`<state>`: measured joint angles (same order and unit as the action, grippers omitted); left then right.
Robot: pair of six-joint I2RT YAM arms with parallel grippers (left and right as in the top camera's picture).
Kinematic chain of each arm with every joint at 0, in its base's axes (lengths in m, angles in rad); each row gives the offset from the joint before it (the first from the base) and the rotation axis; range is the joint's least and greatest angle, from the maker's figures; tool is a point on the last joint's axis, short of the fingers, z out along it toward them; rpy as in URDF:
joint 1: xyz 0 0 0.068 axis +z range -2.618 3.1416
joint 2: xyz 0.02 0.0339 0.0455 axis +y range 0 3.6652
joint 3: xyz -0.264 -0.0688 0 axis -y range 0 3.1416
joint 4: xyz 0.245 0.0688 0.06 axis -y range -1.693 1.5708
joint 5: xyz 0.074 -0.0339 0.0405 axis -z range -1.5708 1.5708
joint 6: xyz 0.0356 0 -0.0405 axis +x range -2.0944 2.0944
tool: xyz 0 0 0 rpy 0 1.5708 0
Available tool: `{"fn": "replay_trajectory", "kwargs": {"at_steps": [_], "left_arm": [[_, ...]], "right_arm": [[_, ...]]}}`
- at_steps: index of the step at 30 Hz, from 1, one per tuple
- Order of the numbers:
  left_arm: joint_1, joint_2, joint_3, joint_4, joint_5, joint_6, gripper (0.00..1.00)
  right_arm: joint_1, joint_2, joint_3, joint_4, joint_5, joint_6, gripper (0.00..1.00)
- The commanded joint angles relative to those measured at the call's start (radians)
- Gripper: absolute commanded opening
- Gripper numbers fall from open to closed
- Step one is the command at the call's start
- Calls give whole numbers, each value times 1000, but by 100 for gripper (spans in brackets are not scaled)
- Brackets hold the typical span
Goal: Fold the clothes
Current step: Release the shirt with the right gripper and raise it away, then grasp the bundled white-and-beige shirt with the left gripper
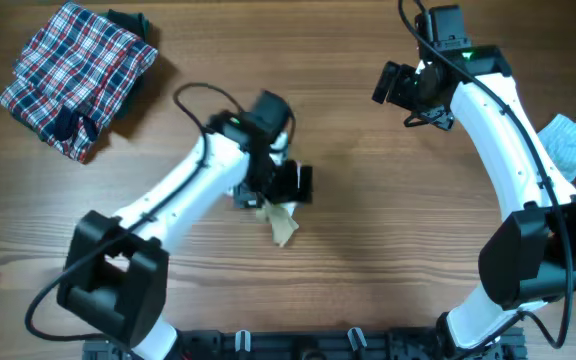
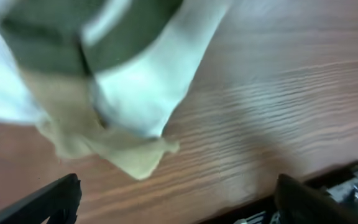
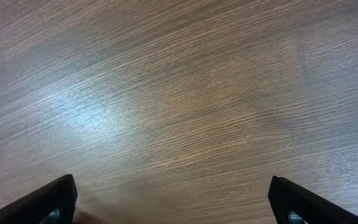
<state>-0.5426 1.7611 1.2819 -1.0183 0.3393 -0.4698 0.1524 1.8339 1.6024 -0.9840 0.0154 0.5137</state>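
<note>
A small cream-white top with tan parts and an olive edge [image 1: 282, 222] lies crumpled on the wooden table, mostly hidden under my left gripper [image 1: 290, 186]. In the left wrist view the top [image 2: 129, 93] is blurred and fills the upper left. My left gripper [image 2: 178, 194] is open, its fingers wide apart, with the top partly beneath them. A pale blue striped garment [image 1: 574, 141] lies at the right edge behind the right arm. My right gripper [image 1: 394, 84] is open and empty over bare table [image 3: 173, 199] at the far right.
A folded red, white and blue plaid garment [image 1: 74, 76] lies at the far left corner with a dark object behind it. The wooden table [image 1: 388, 240] lies between the arms. A black rail runs along the front edge [image 1: 298, 345].
</note>
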Motion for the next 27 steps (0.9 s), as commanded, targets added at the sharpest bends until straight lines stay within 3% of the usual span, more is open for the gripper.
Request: {"fn": "replay_trajectory", "kwargs": {"at_steps": [1,5,12,14,17,21,24,26,27], "left_arm": [[-27,-11,-53,-8,-109,-213,100],[-27,-11,-112,64,-154,-244,100],[-27,-10,-146,166,-180,-189,99],[-27,-10,-150,174,-207,-173,94],[-27,-10,-151,174,-207,-135,76],[-27,-8,-151,169,-202,-120,72],[-27,-2,-151,163,-202,-113,63],[-27,10,-151,163,-202,-113,49],[-27,16,-151,163,-202,-113,49]], "right_arm": [[3,-25,14,0,41,-32,100],[3,-25,14,0,41,-41,100],[3,-25,14,-3,37,-41,100],[3,-25,14,-5,37,-40,100],[3,-25,14,-8,29,-41,100],[3,-25,14,-15,29,-41,100],[3,-25,14,-16,29,-40,100],[3,-25,14,-17,29,-41,100],[3,-25,14,-18,29,-40,100]]}}
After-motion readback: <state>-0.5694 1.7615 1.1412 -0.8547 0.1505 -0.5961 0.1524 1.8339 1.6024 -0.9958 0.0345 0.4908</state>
